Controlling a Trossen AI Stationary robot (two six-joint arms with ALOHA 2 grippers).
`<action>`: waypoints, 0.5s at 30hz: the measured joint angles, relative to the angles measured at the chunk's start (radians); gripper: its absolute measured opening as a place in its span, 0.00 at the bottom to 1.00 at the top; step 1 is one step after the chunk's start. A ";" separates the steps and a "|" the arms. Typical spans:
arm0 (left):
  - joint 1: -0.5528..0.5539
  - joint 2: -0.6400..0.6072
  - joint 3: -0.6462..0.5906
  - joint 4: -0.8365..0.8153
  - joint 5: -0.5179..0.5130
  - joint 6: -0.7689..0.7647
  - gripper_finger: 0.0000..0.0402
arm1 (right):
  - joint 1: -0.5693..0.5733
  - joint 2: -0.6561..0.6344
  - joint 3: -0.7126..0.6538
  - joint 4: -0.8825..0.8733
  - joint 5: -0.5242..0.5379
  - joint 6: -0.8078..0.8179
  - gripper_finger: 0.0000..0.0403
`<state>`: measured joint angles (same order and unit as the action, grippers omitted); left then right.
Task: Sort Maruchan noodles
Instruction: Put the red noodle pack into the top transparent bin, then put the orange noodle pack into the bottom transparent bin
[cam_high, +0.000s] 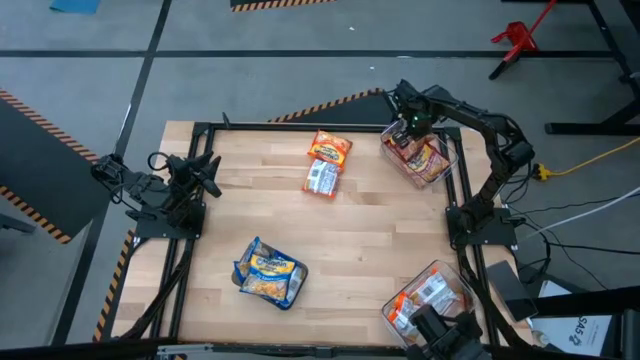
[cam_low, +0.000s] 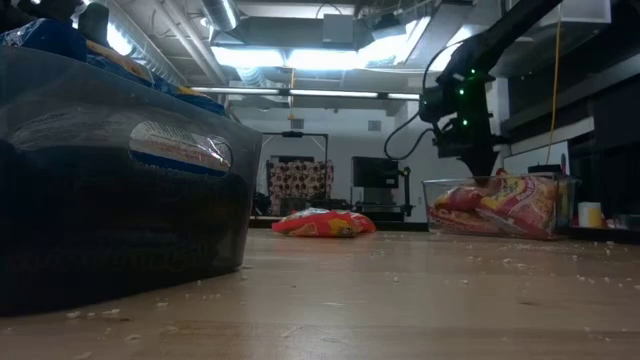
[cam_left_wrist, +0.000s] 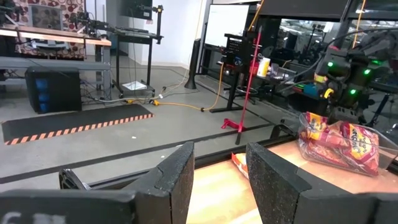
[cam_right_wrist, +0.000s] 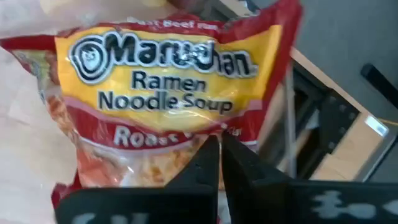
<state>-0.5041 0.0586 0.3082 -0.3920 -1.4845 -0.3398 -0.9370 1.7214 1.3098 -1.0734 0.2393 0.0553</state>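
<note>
A clear bin (cam_high: 420, 158) at the table's far right holds dark red Maruchan packets (cam_low: 505, 205). My right gripper (cam_high: 410, 124) hangs over that bin, shut, its fingertips (cam_right_wrist: 211, 155) right at the face of a red packet (cam_right_wrist: 168, 68). An orange-red packet (cam_high: 329, 148) and a silver-white one (cam_high: 321, 178) lie flat on the table's far middle. Blue-yellow packets (cam_high: 268, 272) sit in a container near the front. My left gripper (cam_high: 205, 170) waits open (cam_left_wrist: 221, 180) at the left edge. My right gripper comes from above, pointing down at the lower middle of the red packet's printed face (cam_right_wrist: 186, 134). Its own fingers hide the meeting place, so I cannot tell whether it touches the packet, which lies in the bin.
A second clear bin (cam_high: 428, 298) at the near right corner holds orange and silver packets. A dark container wall (cam_low: 120, 200) fills the low view's left. A black frame runs round the table. Bare wood lies between the packets in the middle.
</note>
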 joint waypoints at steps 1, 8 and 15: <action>0.000 0.000 0.000 0.000 0.000 0.000 0.35 | 0.000 0.000 -0.013 0.018 -0.002 0.000 0.01; 0.000 0.000 0.000 0.000 0.000 -0.002 0.35 | 0.001 0.000 -0.063 0.052 -0.004 -0.002 0.03; 0.000 0.000 0.000 0.000 0.000 -0.002 0.35 | 0.011 -0.048 0.105 0.026 -0.060 -0.018 0.01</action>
<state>-0.5041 0.0586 0.3084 -0.3920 -1.4845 -0.3418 -0.9259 1.6731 1.4143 -1.0475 0.1790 0.0372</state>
